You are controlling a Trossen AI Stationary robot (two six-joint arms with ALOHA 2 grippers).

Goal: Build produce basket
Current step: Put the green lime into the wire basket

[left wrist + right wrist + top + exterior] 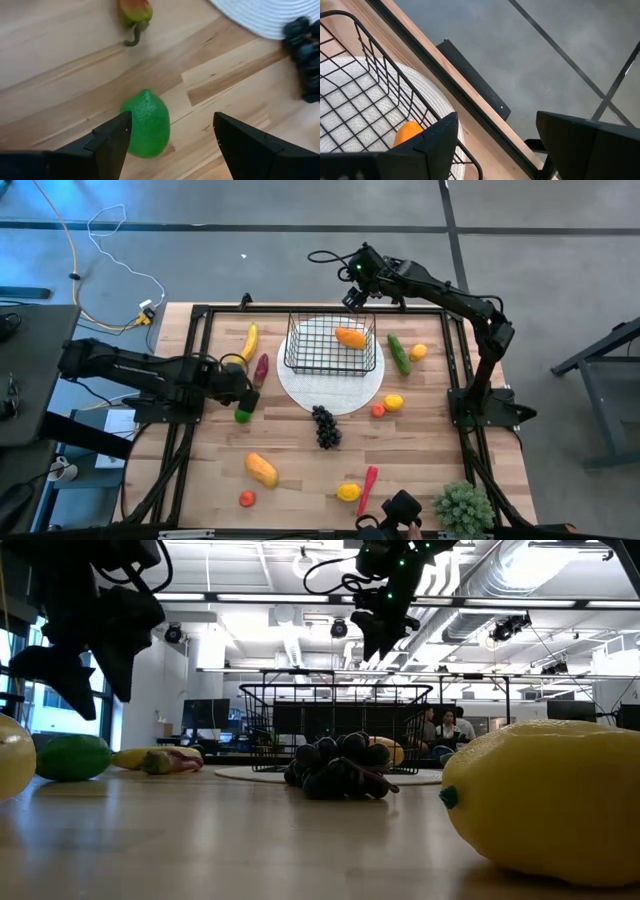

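While the basket sits on the white plate with one orange piece inside, the left gripper hangs released above a green lime near the table's left side. Seen from its wrist, the lime lies just ahead of the spread fingers, nearer one fingertip than the other, not centred between them, its long axis running roughly along the gripper's reach. The left arm is plainly the closer one; a small sideways shift looks needed before descending. The right gripper hovers empty and open over the basket's far rim.
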